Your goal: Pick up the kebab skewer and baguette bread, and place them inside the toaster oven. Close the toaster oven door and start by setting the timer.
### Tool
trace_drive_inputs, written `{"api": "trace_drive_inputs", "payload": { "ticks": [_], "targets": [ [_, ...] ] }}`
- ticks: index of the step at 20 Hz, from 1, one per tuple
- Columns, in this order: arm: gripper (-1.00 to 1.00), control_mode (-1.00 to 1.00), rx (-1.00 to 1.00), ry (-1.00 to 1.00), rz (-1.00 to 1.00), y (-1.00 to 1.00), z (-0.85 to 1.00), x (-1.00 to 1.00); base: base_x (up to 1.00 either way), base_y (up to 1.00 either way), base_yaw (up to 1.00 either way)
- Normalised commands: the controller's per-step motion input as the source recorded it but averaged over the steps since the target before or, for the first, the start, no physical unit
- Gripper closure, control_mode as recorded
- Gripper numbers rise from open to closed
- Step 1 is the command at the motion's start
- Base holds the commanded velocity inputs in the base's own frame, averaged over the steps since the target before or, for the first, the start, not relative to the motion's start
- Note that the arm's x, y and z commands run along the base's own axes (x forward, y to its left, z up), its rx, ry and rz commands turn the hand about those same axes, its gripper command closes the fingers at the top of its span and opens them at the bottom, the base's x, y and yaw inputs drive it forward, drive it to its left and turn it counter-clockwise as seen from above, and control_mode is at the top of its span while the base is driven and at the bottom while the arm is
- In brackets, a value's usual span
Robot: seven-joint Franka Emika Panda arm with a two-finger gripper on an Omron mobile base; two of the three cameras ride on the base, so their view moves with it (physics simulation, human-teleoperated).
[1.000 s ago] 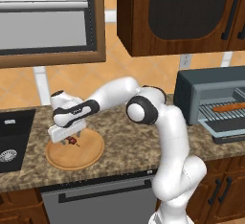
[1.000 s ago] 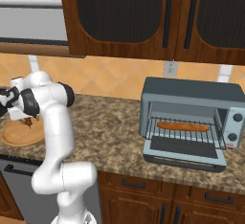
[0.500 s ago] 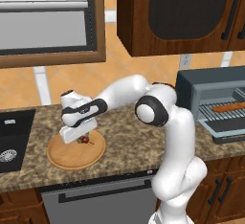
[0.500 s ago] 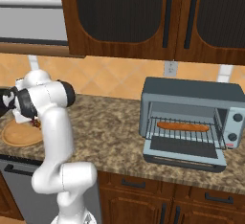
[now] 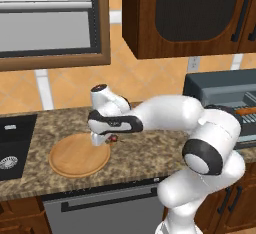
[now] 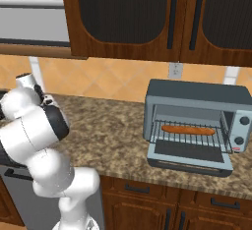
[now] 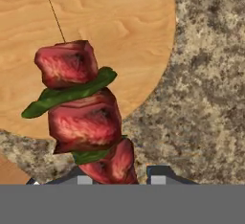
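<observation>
The slender orange-brown baguette bread already lies on the wire rack inside the boxy dark blue-grey toaster oven, whose grey-framed door hangs open and flat in front of it. That half of the loading looks done.

The other half is in hand. The kebab skewer, a thin stick threaded with red-brown meat chunks and green pepper slices, is clenched at its lower end between the two dark tips of the gripper, and it rises toward twelve o'clock in the hand view, over the edge of the round light wooden board and the speckled granite counter. Left to do, by my judgement: carry the skewer across to the oven, set it inside, shut the door and turn the timer.

The left base view shows the gripper just above the board at its two o'clock edge, with the skewer a small dark speck beside it; the oven sits at three o'clock, cut off. The right base view gives the whole oven, its knobs and the bread. The hand view alone makes the grasp plain.
</observation>
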Motion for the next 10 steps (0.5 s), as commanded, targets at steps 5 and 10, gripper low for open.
{"api": "trace_drive_inputs", "payload": {
  "ticks": [5, 10],
  "targets": [
    [1.00, -1.00, 0.09, -0.11, 0.24, -1.00, 0.70, -0.84, 0.00, 0.00, 0.00],
    [1.00, -1.00, 0.07, -0.07, 0.26, -1.00, 0.58, -0.71, 0.00, 0.00, 0.00]
  ]
}}
